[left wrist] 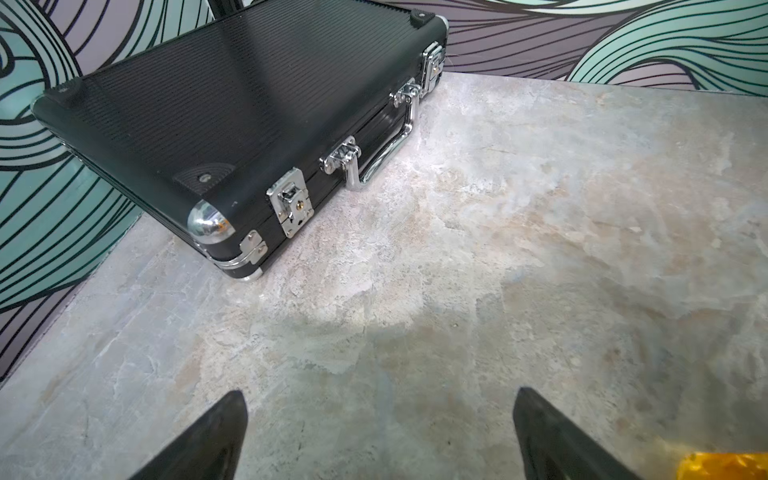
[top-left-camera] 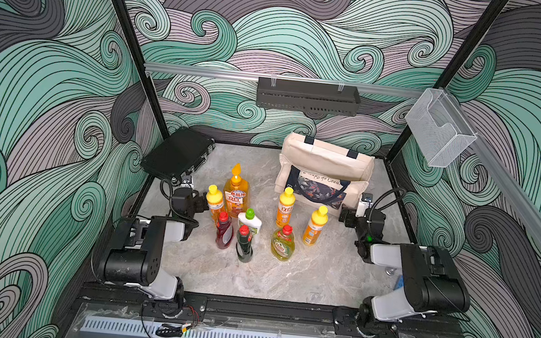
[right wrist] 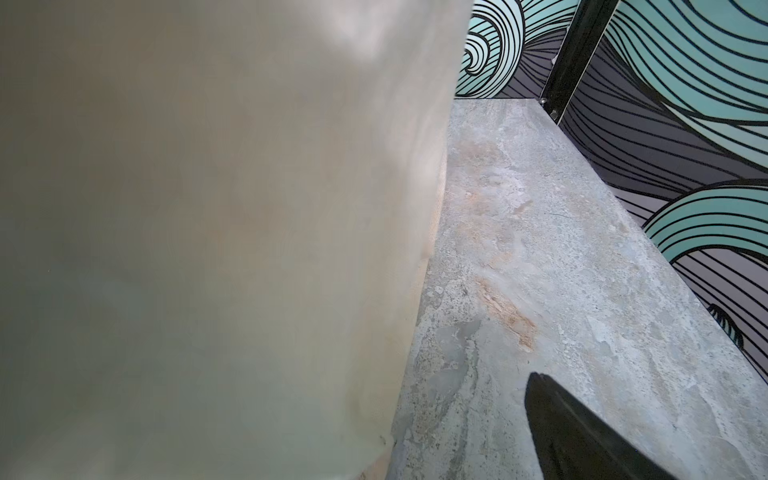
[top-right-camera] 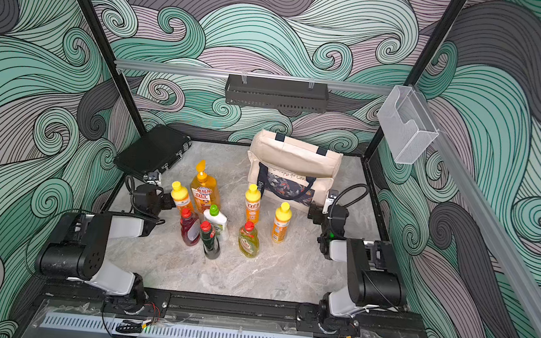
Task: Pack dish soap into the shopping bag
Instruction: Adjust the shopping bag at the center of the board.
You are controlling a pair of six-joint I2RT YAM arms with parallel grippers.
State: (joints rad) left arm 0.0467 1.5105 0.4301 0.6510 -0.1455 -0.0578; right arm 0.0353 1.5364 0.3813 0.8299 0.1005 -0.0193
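Note:
Several dish soap bottles stand upright mid-table in both top views: an amber pump bottle (top-left-camera: 236, 190), three orange yellow-capped ones (top-left-camera: 214, 203) (top-left-camera: 285, 207) (top-left-camera: 315, 226), a red one (top-left-camera: 224, 231), a white green-capped one (top-left-camera: 250, 222), a dark-green one (top-left-camera: 244, 245) and a yellow red-capped one (top-left-camera: 283, 244). The cream shopping bag (top-left-camera: 324, 171) stands upright behind them. My left gripper (left wrist: 380, 415) is open over bare table, left of the bottles. My right gripper (top-left-camera: 365, 201) sits at the bag's right side; the bag's cloth (right wrist: 208, 249) hides one finger, and the other finger (right wrist: 561, 424) stands wide.
A black hard case (top-left-camera: 177, 155) lies at the back left, just ahead of my left gripper (top-left-camera: 187, 182). A black wire shelf (top-left-camera: 308, 95) and a white wire-mesh holder (top-left-camera: 440, 128) hang on the rails above. Patterned walls close the stone-look table (top-left-camera: 285, 279) on three sides.

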